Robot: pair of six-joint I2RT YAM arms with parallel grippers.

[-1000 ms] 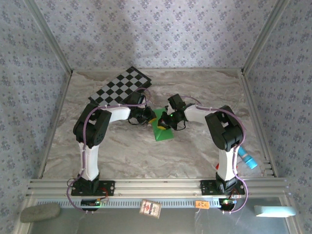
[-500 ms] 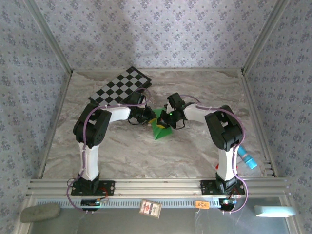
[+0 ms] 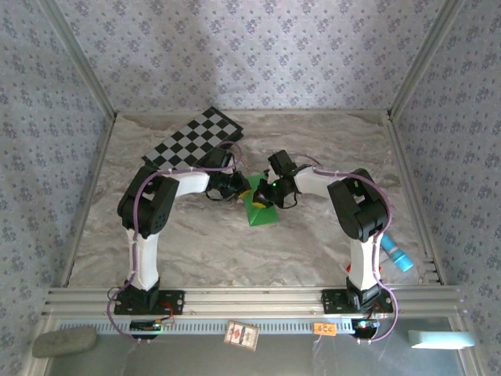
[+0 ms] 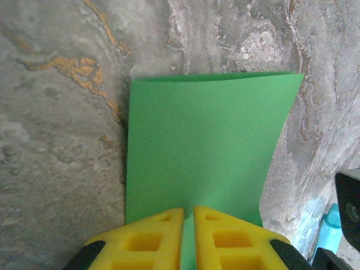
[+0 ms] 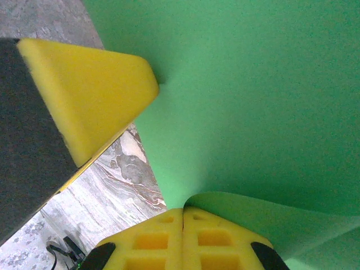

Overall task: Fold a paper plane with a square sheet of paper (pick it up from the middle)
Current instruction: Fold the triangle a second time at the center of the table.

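Both pinch the paper plane (image 4: 208, 146): left gripper (image 4: 188, 225) at an edge, right gripper (image 5: 183, 225) on a curled flap. Prob light, floppy, tears easy; hold near creases.

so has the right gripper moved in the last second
No: the right gripper has stayed in place, shut on the paper plane.

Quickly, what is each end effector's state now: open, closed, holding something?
Left end effector: closed on the paper plane.
Right end effector: closed on the same paper plane.
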